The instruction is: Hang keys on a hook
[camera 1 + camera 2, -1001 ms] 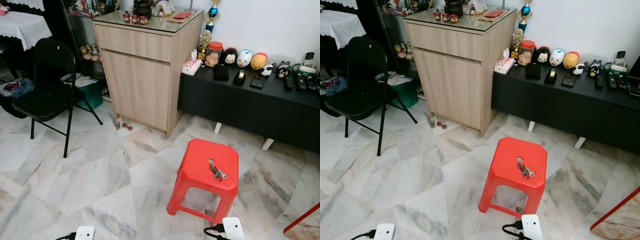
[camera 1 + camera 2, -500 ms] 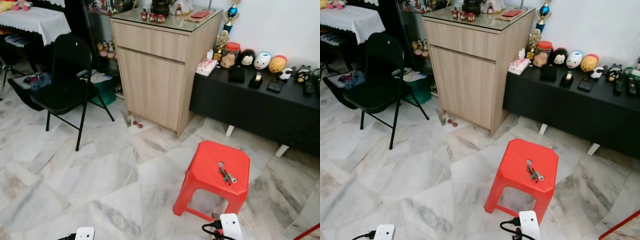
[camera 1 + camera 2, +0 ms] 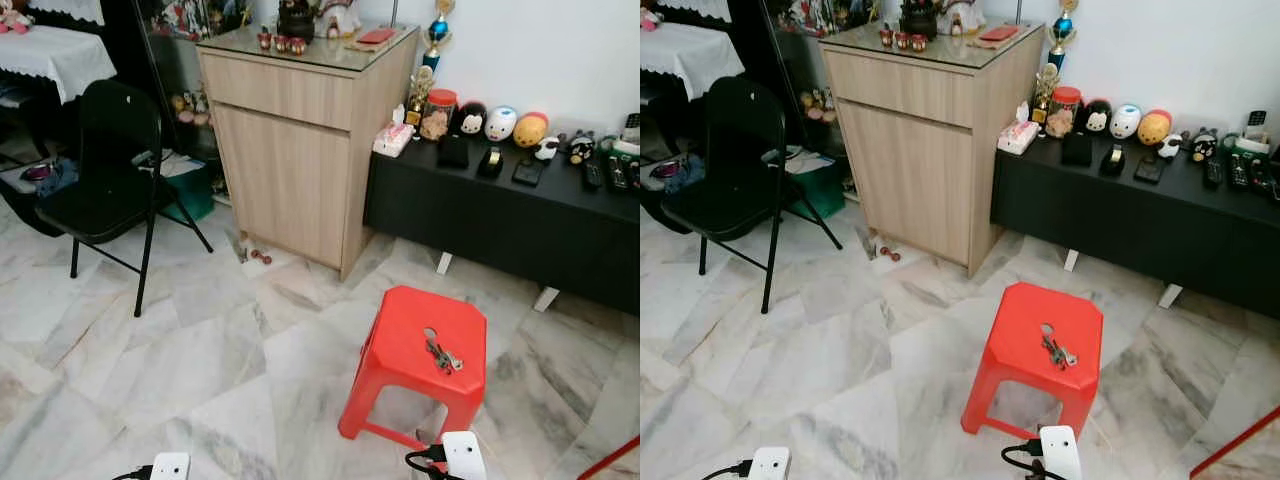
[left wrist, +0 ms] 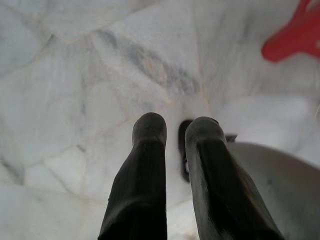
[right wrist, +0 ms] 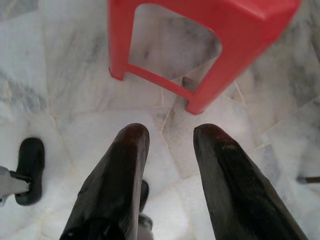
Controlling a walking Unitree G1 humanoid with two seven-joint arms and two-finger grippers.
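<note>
We see the keys (image 3: 441, 356) lying on top of the red stool (image 3: 418, 362), just beside the round hole in its seat. The stool stands on the marble floor (image 3: 180, 350), near a long black desk (image 3: 500, 215) carrying small figurines and remotes. To the left of that desk stands a wooden cabinet (image 3: 290, 150), and further left a black folding chair (image 3: 105, 185). Our right gripper (image 5: 172, 137) hangs low over the floor just short of the stool's legs, its jaws released with a clear gap, holding nothing. Our left gripper (image 4: 172, 130) hangs over bare floor, jaws nearly together and empty.
</note>
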